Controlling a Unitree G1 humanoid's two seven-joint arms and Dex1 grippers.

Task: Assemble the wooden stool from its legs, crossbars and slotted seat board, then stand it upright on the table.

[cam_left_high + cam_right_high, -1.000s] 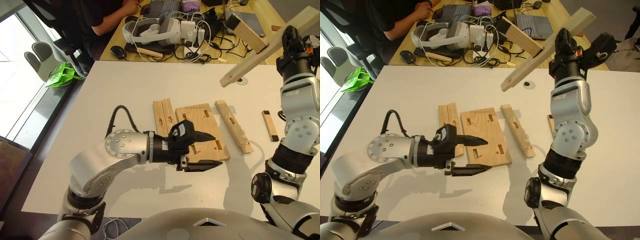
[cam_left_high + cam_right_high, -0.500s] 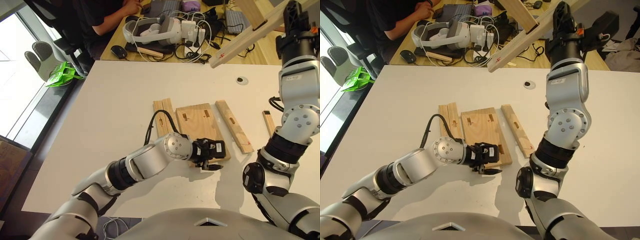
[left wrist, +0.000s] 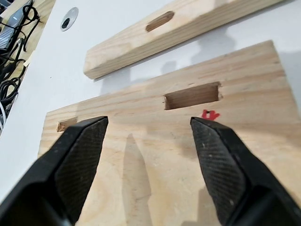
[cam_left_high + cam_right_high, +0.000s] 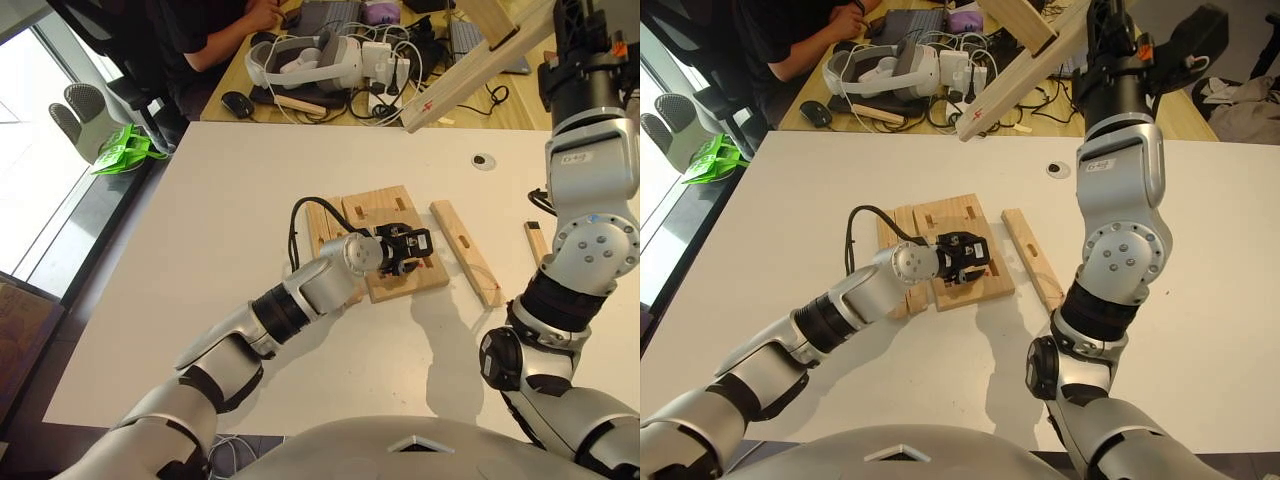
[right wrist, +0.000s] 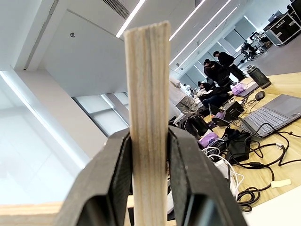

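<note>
The slotted seat board [image 4: 375, 210] lies flat mid-table, turned a little askew. My left gripper [image 4: 405, 247] is stretched out over it, open, with both fingers [image 3: 80, 160] spread above the board's face [image 3: 155, 155] near a slot. Two legs [image 4: 322, 222] lie side by side at the board's left edge. A third slotted leg [image 4: 465, 250] lies to its right. A short crossbar [image 4: 537, 245] rests further right. My right gripper [image 4: 1098, 18] is raised high, shut on a leg with a crossbar joined to it [image 4: 1015, 90], seen edge-on in the right wrist view [image 5: 146, 70].
A wooden desk behind the white table carries a headset [image 4: 300, 55], cables, laptops and a mouse, and a person sits at it. A round cable grommet [image 4: 484, 159] is set in the table's far side. Bare tabletop lies to the left and front.
My left arm has stretched forward, carrying its gripper from the board's near edge onto the board, which has slid away and turned. My right arm has lifted the held leg higher and leftward.
</note>
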